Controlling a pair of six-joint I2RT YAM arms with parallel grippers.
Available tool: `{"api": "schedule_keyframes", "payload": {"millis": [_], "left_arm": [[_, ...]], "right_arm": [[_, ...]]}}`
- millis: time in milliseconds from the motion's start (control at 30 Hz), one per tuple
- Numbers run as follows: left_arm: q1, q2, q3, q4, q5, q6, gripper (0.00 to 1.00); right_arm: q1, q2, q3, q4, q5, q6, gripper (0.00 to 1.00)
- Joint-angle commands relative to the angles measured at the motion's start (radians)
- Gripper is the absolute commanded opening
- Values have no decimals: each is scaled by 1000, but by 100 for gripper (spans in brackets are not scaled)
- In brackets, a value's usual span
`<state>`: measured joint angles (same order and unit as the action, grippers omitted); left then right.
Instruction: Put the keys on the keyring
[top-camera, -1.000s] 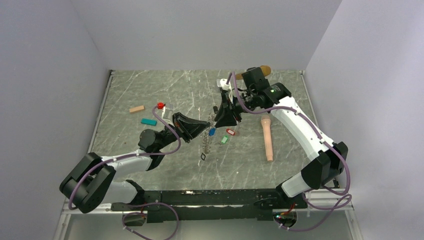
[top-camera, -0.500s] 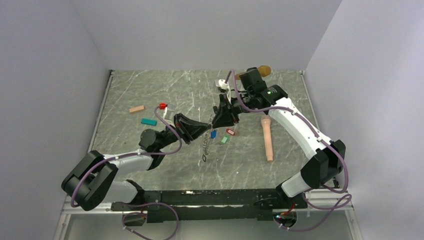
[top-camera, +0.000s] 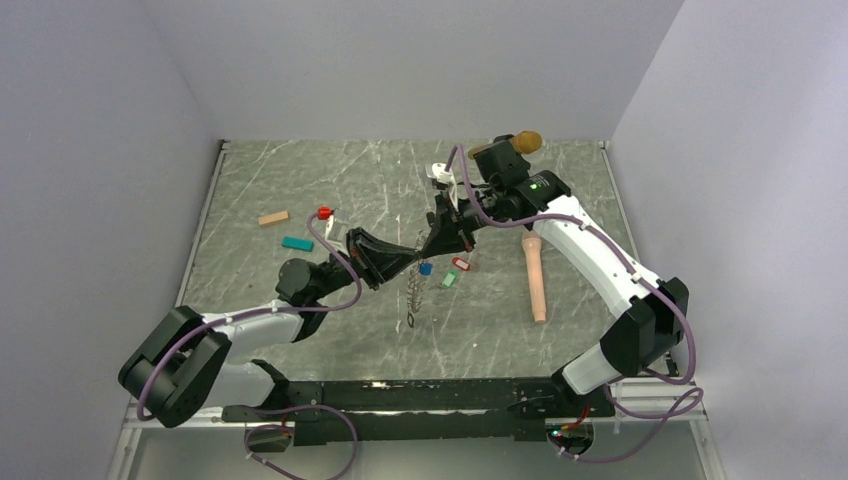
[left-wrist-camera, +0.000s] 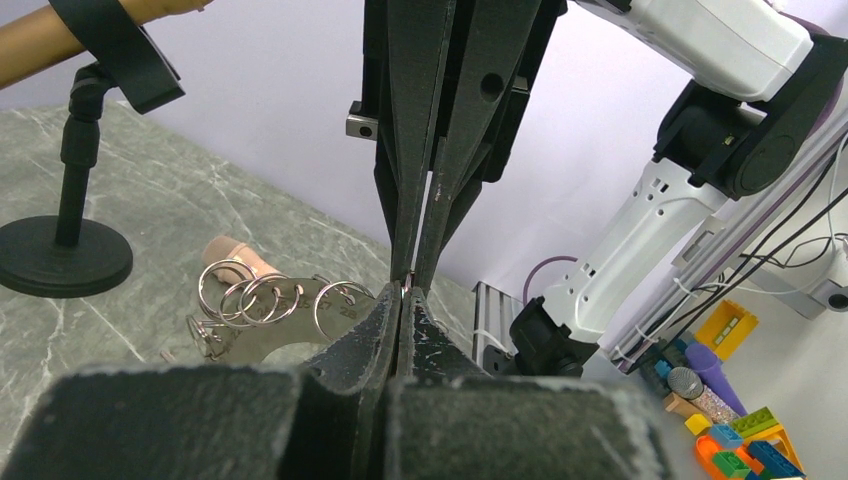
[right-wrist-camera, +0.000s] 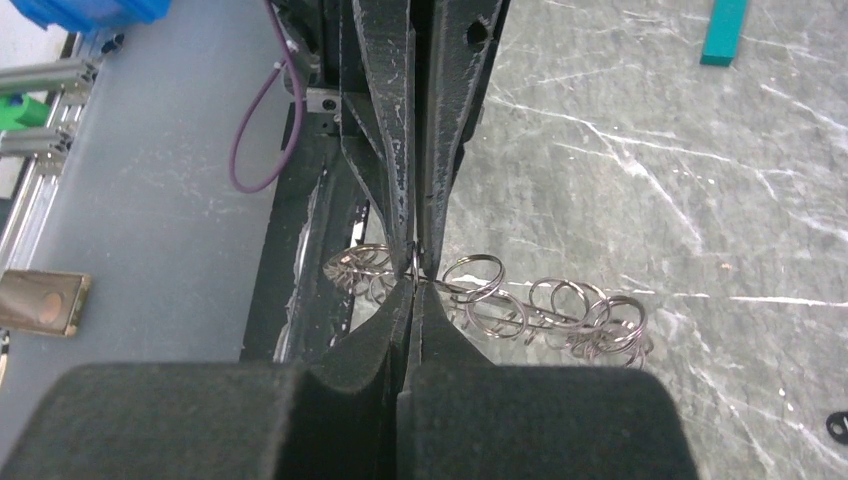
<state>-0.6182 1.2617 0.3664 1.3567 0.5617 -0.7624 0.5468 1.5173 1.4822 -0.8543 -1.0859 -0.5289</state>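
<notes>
One keyring (top-camera: 412, 292) and three keys are in view. The keyring is a chain of thin silvery wire rings linked one into the next. It hangs near the middle of the table (top-camera: 300, 170) from the spot where the two pincers meet tip to tip.

The left gripper (left-wrist-camera: 399, 300) reaches in from the left and the right gripper (right-wrist-camera: 412, 290) from the far right. Each is narrowed to a bare slit, and the chain's top ring is pinched where their tips meet. Their fingers are black, wedge-shaped and rough-faced.

Each key carries a small oblong plastic tag. The blue key (top-camera: 425, 268) is just right of the chain's upper end; whether it touches the chain cannot be told. The red key (top-camera: 460, 264) and the green key (top-camera: 448, 280) lie on the table a little further right.

Two small flat blocks lie well apart from these on the left, one tan (top-camera: 273, 218) and one teal (top-camera: 297, 243). One smooth peach-coloured rod (top-camera: 536, 280) lies on the right. One black stand (left-wrist-camera: 62, 258) with a round base is at the far right.

The tabletop is grey-green stone with white veins. Plain pale walls close it in on the left, far and right sides.
</notes>
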Motion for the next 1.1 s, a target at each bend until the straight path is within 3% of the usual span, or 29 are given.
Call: {"api": "schedule_keyframes", "payload": {"millis": [0, 67, 133, 267, 433, 567, 767, 1067], "left_arm": [[51, -106, -19, -5, 31, 31, 17], [66, -153, -17, -80, 62, 67, 25], [78, -199, -1, -171, 101, 109, 25], [98, -272, 43, -354, 176, 203, 35], [100, -316, 252, -969, 308, 541, 35], [87, -311, 355, -1228, 296, 718, 36], [7, -268, 404, -1300, 230, 804, 38], [-63, -212, 427, -1241, 113, 796, 38]], "right_arm": [[5, 9, 55, -86, -15, -89, 0], [6, 15, 61, -100, -17, -101, 0], [8, 23, 71, -121, -16, -115, 0], [19, 34, 92, -154, 13, -142, 0], [57, 92, 194, -323, 152, -271, 0], [83, 119, 250, -404, 247, -323, 0], [102, 157, 312, -461, 291, -338, 0], [109, 162, 313, -462, 287, -335, 0]]}}
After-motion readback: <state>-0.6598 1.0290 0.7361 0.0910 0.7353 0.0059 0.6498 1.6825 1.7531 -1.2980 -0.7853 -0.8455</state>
